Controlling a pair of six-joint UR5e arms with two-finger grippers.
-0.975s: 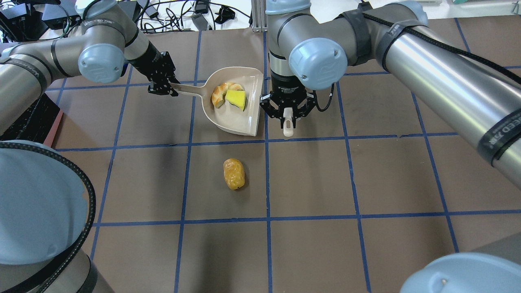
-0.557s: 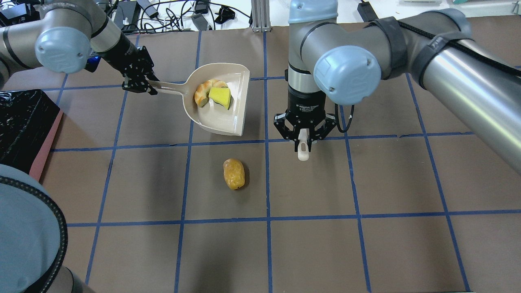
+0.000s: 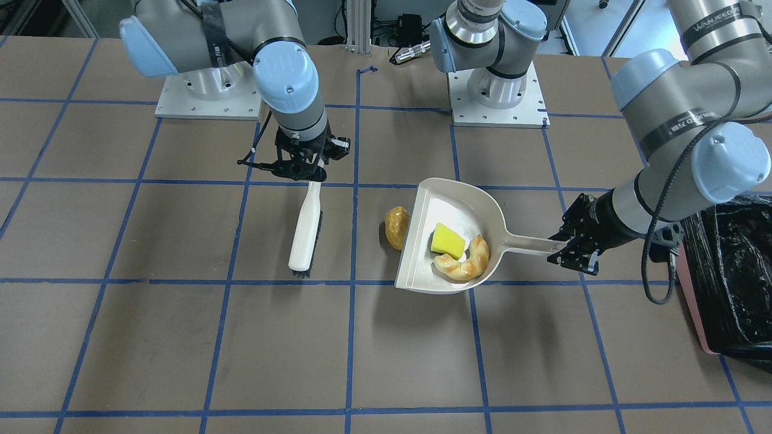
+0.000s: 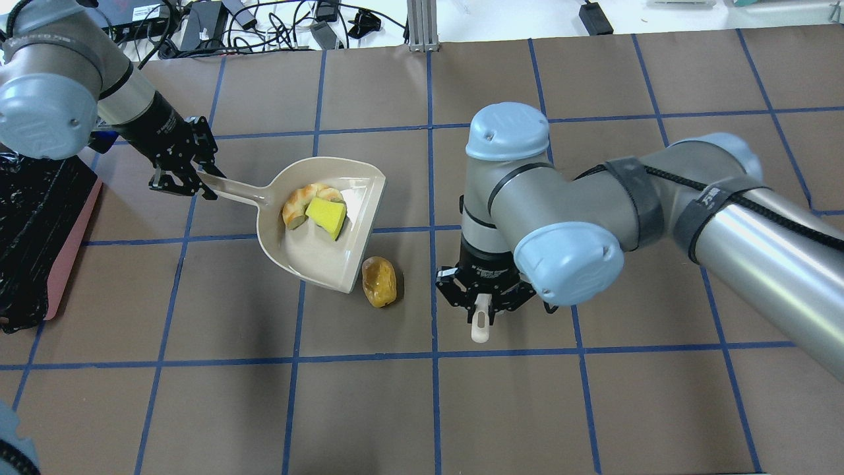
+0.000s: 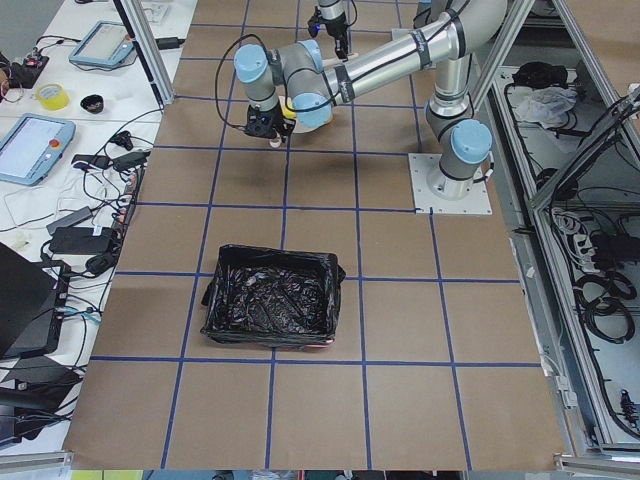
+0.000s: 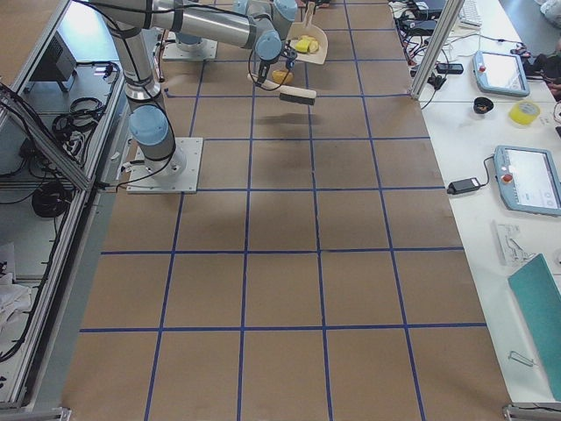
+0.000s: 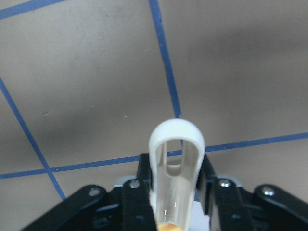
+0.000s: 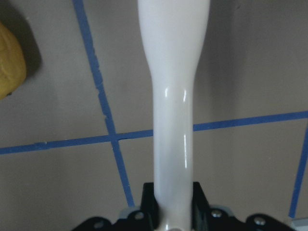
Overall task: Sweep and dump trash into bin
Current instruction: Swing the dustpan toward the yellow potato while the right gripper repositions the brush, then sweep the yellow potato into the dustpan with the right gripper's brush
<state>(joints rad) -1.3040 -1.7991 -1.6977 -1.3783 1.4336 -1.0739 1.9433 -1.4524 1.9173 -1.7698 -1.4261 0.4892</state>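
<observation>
My left gripper [image 4: 181, 175] is shut on the handle of the beige dustpan [image 4: 316, 257]. The pale croissant piece [image 4: 297, 201] and the yellow wedge [image 4: 326, 216] lie in the pan. The golden-brown roll [image 4: 379, 282] lies on the table right at the pan's open lip, as the front view [image 3: 396, 227] also shows. My right gripper [image 4: 484, 300] is shut on the white brush [image 3: 304, 232] and holds it to the right of the roll, a short gap away. The pink bin with its black bag [image 4: 33, 224] stands at the table's left edge.
The table [image 4: 593, 396] is brown paper with a blue tape grid. Cables and boxes [image 4: 264, 26] lie past its far edge. In the front view the two arm bases [image 3: 208, 90] stand on the robot's side of the table.
My left arm has pulled the dustpan nearer and leftward, so its lip now meets the roll. My right arm has carried the brush nearer, level with the roll. The roll has not moved.
</observation>
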